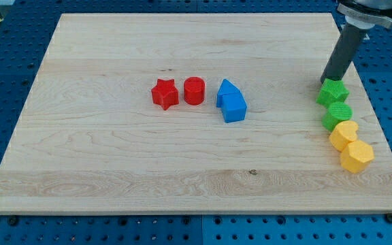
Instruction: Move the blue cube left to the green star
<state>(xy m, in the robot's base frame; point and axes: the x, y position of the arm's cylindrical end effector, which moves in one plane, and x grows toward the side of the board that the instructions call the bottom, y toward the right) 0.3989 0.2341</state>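
The blue cube lies near the board's middle, touching a second blue block just above and left of it. The green star lies near the right edge, far to the right of the cube. My tip is at the star's upper left corner, right against it or nearly so. The dark rod rises from there towards the view's top right.
A red star and a red cylinder lie left of the blue blocks. Below the green star sit a round green block and two yellow blocks. The wooden board rests on a blue pegboard.
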